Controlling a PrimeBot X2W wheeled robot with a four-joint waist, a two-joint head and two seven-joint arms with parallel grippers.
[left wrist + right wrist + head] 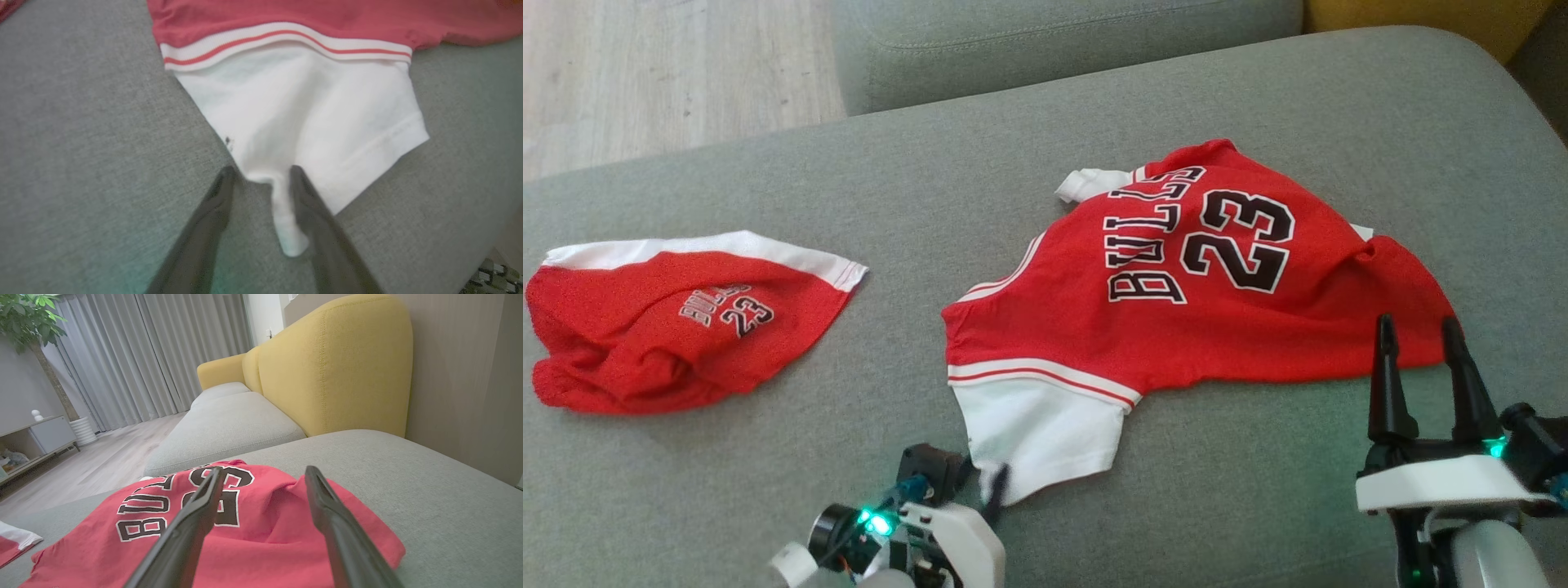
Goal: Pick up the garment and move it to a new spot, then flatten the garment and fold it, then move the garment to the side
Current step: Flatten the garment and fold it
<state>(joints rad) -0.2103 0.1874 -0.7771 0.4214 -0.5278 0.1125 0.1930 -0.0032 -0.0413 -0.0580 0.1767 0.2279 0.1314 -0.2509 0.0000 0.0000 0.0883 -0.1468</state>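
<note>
The garment (1176, 286) is a red jersey with "BULLS 23" on it and white sleeves, lying crumpled on the grey sofa cushion (1013, 163). My left gripper (984, 482) is at the near corner of its white sleeve (302, 114). In the left wrist view the left gripper (261, 173) stands with its jaws apart on either side of a raised fold of that sleeve. My right gripper (1417, 322) is open, just over the garment's red right edge (265, 539). In the right wrist view the right gripper (263, 471) has nothing between its fingers.
Red shorts (670, 327) with a white band lie at the cushion's left. A second grey cushion (1054, 49) lies beyond, with wooden floor (645, 73) at the far left. A yellow backrest (335, 367) rises on the right. Bare cushion lies between the two red pieces.
</note>
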